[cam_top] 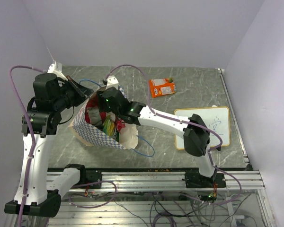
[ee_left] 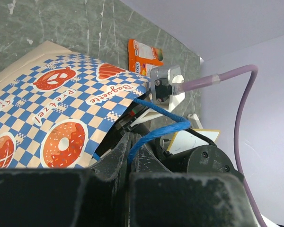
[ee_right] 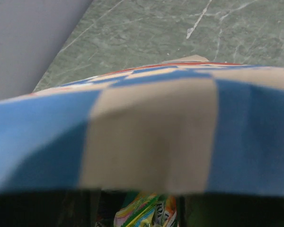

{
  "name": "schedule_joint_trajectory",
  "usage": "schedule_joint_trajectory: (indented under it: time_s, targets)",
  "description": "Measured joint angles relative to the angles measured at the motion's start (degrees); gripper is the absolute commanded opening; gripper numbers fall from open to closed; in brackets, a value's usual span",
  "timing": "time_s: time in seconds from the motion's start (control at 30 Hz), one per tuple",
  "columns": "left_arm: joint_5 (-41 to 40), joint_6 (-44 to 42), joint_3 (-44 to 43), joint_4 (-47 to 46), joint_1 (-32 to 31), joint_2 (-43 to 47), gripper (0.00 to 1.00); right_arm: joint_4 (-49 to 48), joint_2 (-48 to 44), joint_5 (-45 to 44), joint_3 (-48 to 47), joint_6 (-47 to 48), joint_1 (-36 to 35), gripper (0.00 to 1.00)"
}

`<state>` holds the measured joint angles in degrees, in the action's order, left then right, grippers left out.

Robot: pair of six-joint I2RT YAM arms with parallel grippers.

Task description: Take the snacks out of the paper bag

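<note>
The paper bag stands tilted at the table's left, its mouth up, with blue-and-white checks and pastry prints in the left wrist view. My left gripper is shut on its blue string handle at the far rim. My right gripper reaches into the mouth. In the right wrist view the blurred bag rim fills the frame, and a green-yellow packet sits between my dark fingers. Green-yellow and red packets show inside the bag. An orange-red packet lies on the table.
A white framed writing board lies at the right under my right arm. The second blue handle trails on the table in front of the bag. Purple cables loop over both arms. Walls stand close at left, back and right.
</note>
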<state>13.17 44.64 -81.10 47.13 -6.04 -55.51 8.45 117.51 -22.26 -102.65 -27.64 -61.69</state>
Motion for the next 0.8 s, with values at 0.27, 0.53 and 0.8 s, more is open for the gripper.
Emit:
schedule_joint_trajectory:
  time_s: [0.27, 0.53, 0.8]
  targets:
    - [-1.3, 0.0, -0.5, 2.3, 0.0, 0.0, 0.07, -0.4, -0.3, 2.1, 0.5, 1.9, 0.0, 0.02]
    - [-5.1, 0.1, -2.8, 4.7, 0.0, -0.6, 0.07, -0.5, -6.2, 8.0, 4.5, 4.1, 0.0, 0.00]
    - [-7.0, 0.9, -2.9, 5.2, 0.0, -0.8, 0.07, -0.4, -15.6, 13.6, 7.4, 4.3, 0.0, 0.00]
